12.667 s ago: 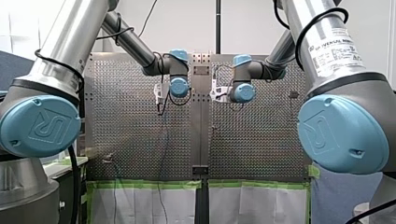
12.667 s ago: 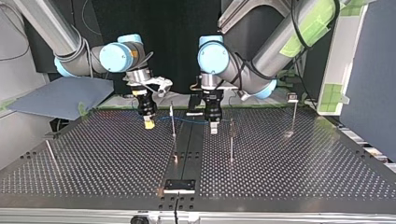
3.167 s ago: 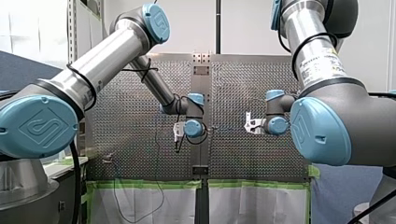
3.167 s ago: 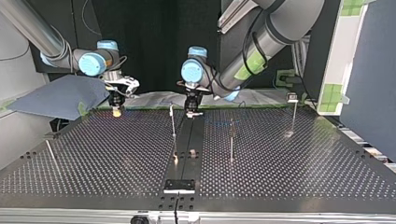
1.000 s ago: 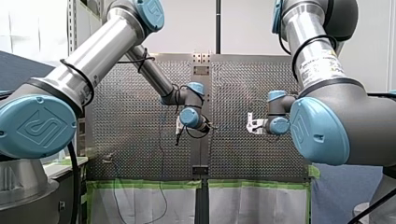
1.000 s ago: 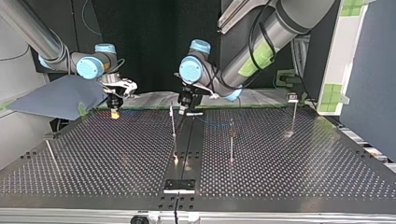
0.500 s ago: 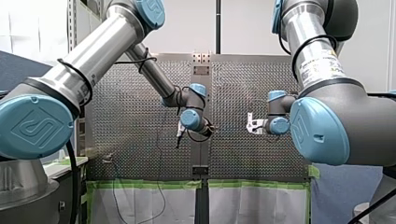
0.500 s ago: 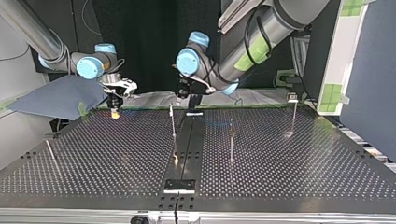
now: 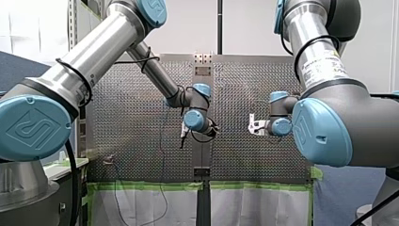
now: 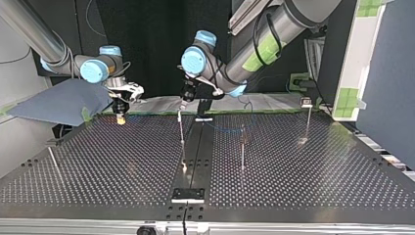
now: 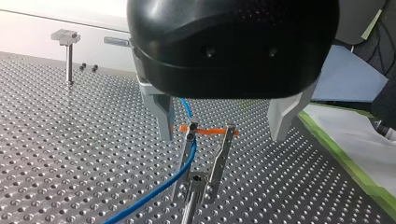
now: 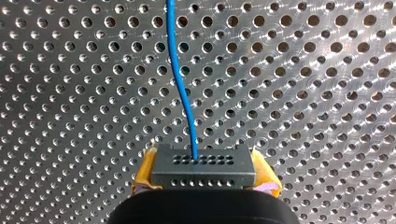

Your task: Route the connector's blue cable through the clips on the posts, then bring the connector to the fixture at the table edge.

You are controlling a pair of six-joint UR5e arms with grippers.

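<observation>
The connector (image 12: 204, 166) is held pinched between the yellow pads of the right gripper (image 12: 205, 179), at the top view's upper left. The blue cable (image 12: 182, 84) is led away from it. The left gripper (image 11: 223, 123) is spread wide, the clip (image 11: 205, 154) seen between its fingers, the cable laid against one prong.

The connector (image 12: 204, 165) is a small grey block with two rows of holes, pinched in the right gripper's (image 12: 204, 179) jaws over the tabletop (image 12: 303, 93). Its thin blue cable (image 12: 180, 70) leaves a middle hole and snakes away. Farther on, it climbs along one prong of a forked metal clip (image 11: 205, 158) with orange at its tips. The fixture (image 10: 188, 195), a dark plate, sits at the tabletop's edge.
</observation>
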